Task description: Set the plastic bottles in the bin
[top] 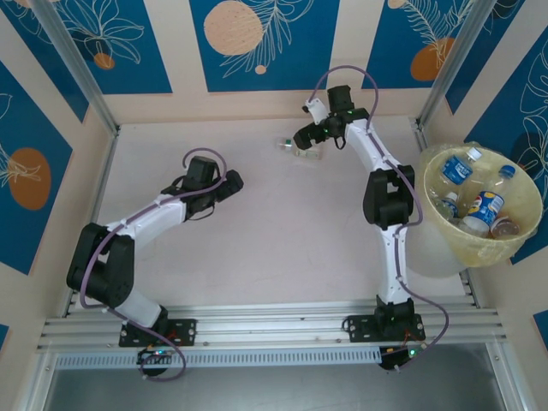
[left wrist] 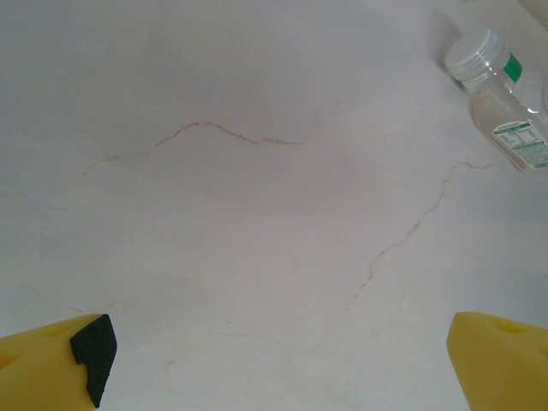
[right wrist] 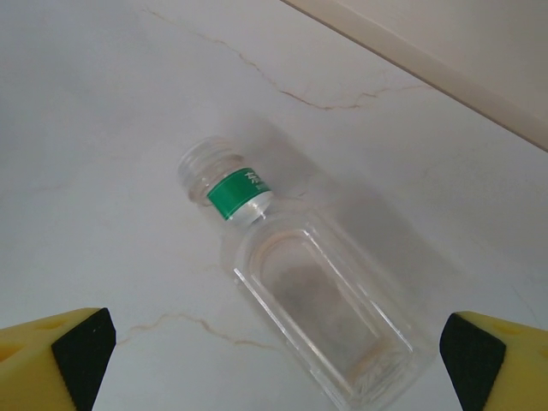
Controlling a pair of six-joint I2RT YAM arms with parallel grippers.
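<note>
One clear plastic bottle (right wrist: 300, 282) with a green neck band and a clear cap lies on its side on the white table, near the back wall. My right gripper (right wrist: 278, 360) hovers over it, open, a yellow finger on either side of its body and neither touching it. From above, this bottle (top: 285, 144) lies just left of the right gripper (top: 301, 141). My left gripper (top: 233, 181) is open over bare table, and the same bottle (left wrist: 505, 103) sits at the upper right of its view. The bin (top: 467, 253) stands at the right edge and holds several bottles (top: 481, 210).
The back wall (right wrist: 445, 68) runs close behind the lying bottle. My right arm stands between that bottle and the bin. The right arm's elbow (top: 390, 197) rises next to the bin's left rim.
</note>
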